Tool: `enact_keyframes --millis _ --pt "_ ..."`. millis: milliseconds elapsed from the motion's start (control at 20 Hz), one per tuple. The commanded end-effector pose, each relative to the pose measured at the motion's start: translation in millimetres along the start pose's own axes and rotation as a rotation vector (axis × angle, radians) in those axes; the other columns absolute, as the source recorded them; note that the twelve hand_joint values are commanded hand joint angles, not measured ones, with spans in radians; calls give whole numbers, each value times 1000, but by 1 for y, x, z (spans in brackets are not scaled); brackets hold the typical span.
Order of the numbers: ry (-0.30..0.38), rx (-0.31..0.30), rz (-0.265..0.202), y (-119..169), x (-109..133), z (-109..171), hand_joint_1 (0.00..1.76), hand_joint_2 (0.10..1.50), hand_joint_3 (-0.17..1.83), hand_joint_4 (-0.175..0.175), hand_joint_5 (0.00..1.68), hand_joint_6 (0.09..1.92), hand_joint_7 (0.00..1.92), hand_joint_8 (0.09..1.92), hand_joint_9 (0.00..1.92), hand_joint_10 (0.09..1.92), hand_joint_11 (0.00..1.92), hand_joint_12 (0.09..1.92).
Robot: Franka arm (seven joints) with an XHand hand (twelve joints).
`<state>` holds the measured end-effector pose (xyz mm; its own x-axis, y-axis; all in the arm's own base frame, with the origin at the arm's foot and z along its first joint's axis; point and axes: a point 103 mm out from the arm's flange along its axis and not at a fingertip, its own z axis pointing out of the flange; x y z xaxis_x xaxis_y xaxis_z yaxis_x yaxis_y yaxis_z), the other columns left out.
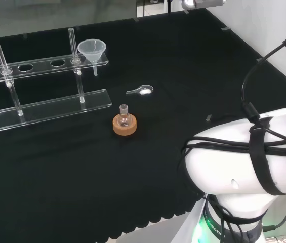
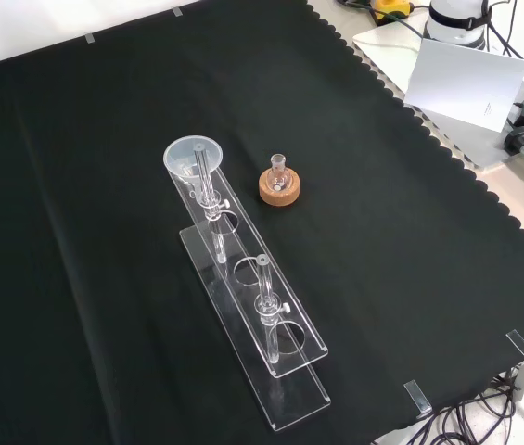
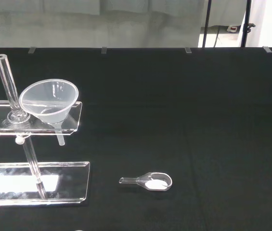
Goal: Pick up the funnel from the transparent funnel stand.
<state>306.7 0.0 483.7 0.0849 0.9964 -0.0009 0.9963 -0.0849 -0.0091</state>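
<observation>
No writing is showing on any of the ware. One clear funnel (image 1: 92,49) is sitting in the right end hole of the transparent funnel stand (image 1: 46,109) in the head view, its bowl looking empty. One small flask (image 1: 125,116) is standing on a cork ring (image 1: 125,125) near the stand. One clear scoop (image 3: 148,181) is carrying white powder. My fingers: I cannot tell.
</observation>
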Motion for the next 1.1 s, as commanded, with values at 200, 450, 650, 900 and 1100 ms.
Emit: enact_keyframes --millis 200,450,650,900,1100 --pt "34 -12 6 1 -36 -6 9 1161 372 6 169 87 0 329 80 686 147 1358" --pt "36 -12 7 2 -39 -7 0 1166 379 8 169 87 0 323 78 682 146 1356" --pt "2 -6 18 5 -28 -5 0 1165 381 7 169 87 0 323 79 681 145 1356" --pt "-31 3 37 28 26 11 0 1162 383 7 170 87 0 324 82 680 145 1357" --pt "2 12 70 45 25 21 0 1161 385 7 171 87 0 326 86 680 146 1358"
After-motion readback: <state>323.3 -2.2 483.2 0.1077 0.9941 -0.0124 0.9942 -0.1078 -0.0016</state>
